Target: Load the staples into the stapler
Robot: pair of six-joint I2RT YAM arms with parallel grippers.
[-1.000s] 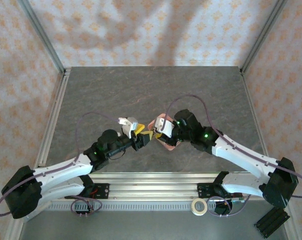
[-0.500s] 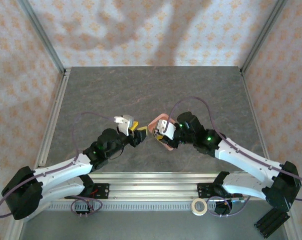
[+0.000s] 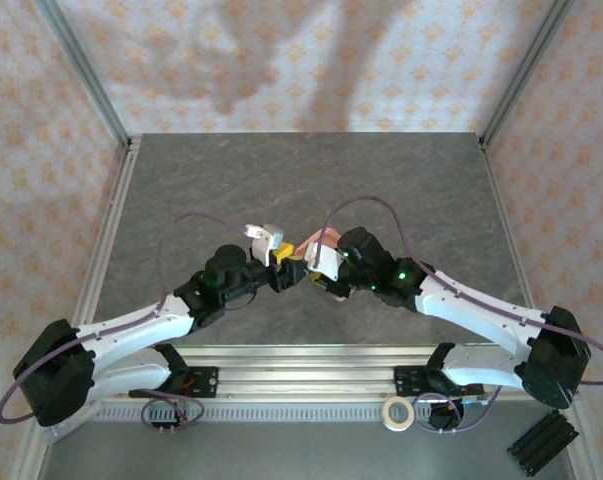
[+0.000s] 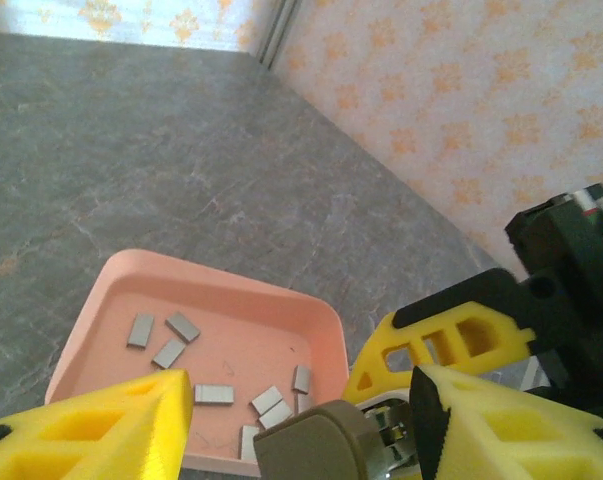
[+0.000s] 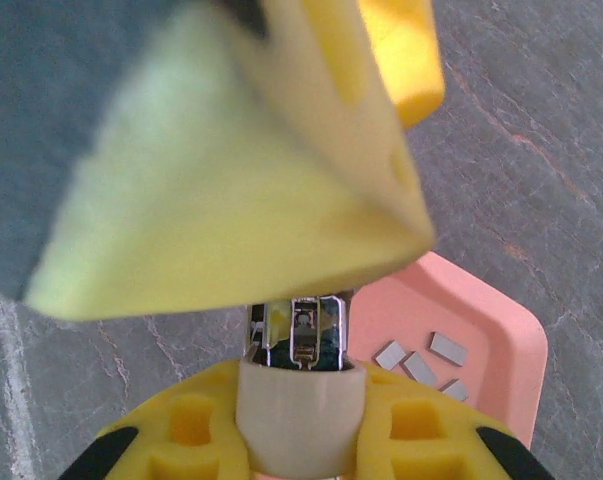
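Dark grey marbled table top [image 3: 301,180], enclosed by cream walls [image 3: 421,70] patterned in orange florets; aluminium posts [image 3: 81,70] set at corners; soft shadows [image 3: 231,75] cast behind.

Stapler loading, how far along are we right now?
Done: the right gripper is shut on the stapler, its metal channel exposed. In hand: the open left gripper hovers at the stapler, empty. Left: the staples lie in the pink tray; one must be picked and slid in.

The bench's [image 3: 301,175] far half lies bare. At front centre, both arms' fingers [image 4: 451,345] and the stapler [image 4: 311,440] crowd above the pink tray [image 4: 231,345].
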